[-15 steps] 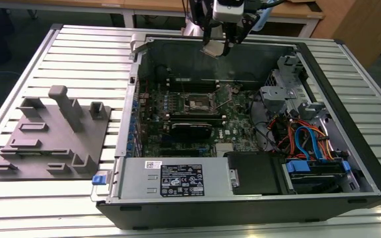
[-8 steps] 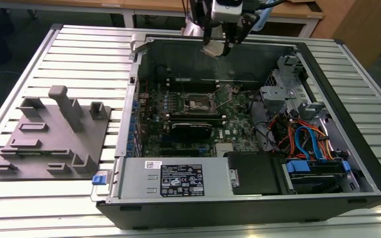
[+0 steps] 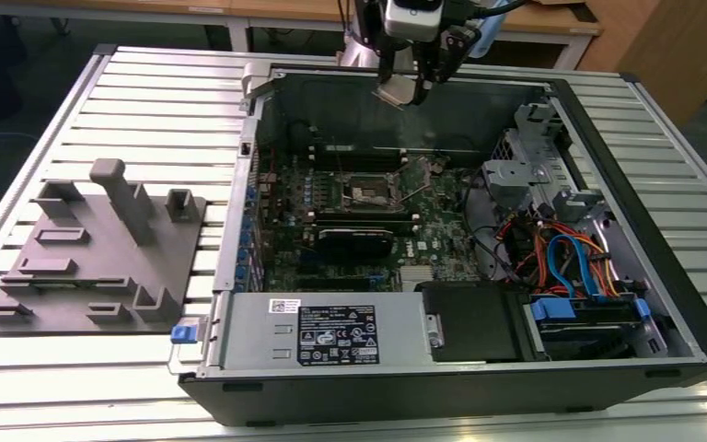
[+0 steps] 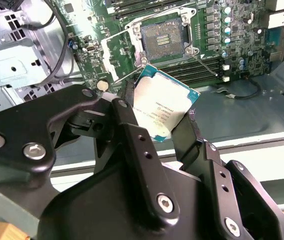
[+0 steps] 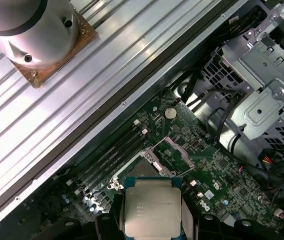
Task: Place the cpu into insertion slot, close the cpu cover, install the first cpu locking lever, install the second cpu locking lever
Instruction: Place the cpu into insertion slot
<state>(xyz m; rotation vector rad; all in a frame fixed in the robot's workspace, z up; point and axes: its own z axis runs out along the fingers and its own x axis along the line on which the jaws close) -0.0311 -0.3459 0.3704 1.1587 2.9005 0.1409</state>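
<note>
The cpu (image 4: 165, 104), a small square chip with a silvery top, is pinched at its edges by my gripper (image 4: 159, 120), which is shut on it. In the exterior view the gripper (image 3: 400, 92) hangs over the far wall of the open computer case, above and behind the insertion slot (image 3: 366, 191). The slot (image 4: 163, 38) lies bare, its dark square socket uncovered. The cpu (image 5: 152, 207) hovers well above the board, near the slot (image 5: 143, 167). The cpu cover (image 5: 176, 150) looks swung open beside the socket.
A grey power supply box (image 3: 317, 336) fills the case's near side. A metal drive cage (image 3: 526, 175) and coloured cables (image 3: 562, 262) sit at the exterior view's right. Long memory slots (image 4: 202, 70) flank the socket. A grey fixture plate (image 3: 96, 249) lies on the slatted table.
</note>
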